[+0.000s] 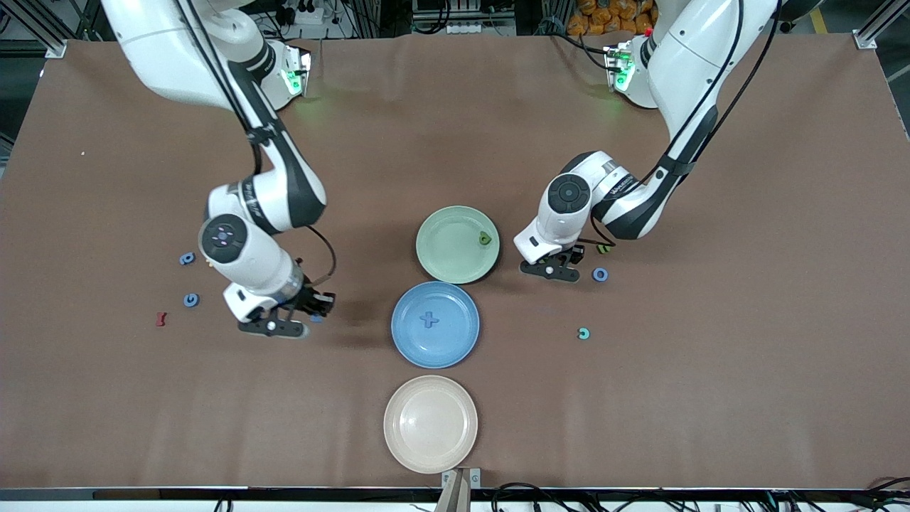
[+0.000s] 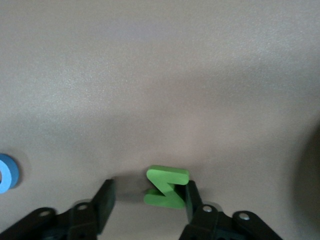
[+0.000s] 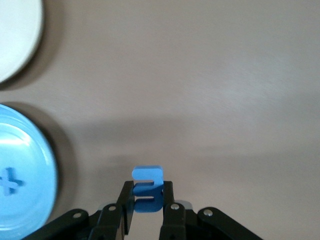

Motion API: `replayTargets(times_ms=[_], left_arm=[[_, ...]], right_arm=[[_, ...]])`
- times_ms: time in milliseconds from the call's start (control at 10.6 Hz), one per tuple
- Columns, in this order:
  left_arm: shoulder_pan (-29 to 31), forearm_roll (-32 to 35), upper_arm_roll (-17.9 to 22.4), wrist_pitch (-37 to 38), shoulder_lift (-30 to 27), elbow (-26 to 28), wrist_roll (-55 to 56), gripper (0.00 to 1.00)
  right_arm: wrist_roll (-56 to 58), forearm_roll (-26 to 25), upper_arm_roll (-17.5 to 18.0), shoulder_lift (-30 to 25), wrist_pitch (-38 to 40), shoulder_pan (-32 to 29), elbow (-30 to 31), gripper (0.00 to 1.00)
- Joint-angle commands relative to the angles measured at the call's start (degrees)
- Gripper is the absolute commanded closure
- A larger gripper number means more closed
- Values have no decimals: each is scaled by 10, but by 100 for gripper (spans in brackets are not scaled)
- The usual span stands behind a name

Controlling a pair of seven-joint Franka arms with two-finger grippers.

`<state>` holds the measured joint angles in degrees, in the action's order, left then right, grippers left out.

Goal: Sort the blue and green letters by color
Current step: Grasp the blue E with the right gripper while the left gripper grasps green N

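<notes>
Right end effector (image 3: 148, 204) clamps a blue letter (image 3: 147, 187) above brown table (image 1: 455, 128); left end effector (image 2: 149, 200) gapes beside green letter (image 2: 166, 187).

A robotics lab: brown-covered table (image 1: 530, 469) framed by aluminium rails (image 1: 878, 21) and cables (image 1: 540, 489).

High front overview, 2 close wrist views
</notes>
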<state>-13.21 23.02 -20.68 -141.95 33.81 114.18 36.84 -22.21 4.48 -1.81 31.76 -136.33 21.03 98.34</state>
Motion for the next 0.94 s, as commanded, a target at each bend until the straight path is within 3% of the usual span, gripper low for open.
replayTargets(times_ms=[0,282,564,659,753,847], left_arm=[[-5,-6,-2,-8,2,3,43,100],[-5,-6,-3,-8,-2,1,45,100],[-2,-46,-26,-5,-13,-39,88,100],[-8,-52,-30,-5,-22,-44,122,100],[-9,-52,-41,-5,-26,-51,157,100],[-12,-52,-57,-5,-25,-64,193,100]], right_arm=[[9,7,-3,73,-16,33,-103,100],[3,6,16,113,-121,79,-114,100],[1,5,37,140,-140,103,-140,100],[-2,5,48,146,-141,103,-144,91],[-5,7,49,146,-141,103,-143,1],[-3,6,49,146,-138,103,-143,0]])
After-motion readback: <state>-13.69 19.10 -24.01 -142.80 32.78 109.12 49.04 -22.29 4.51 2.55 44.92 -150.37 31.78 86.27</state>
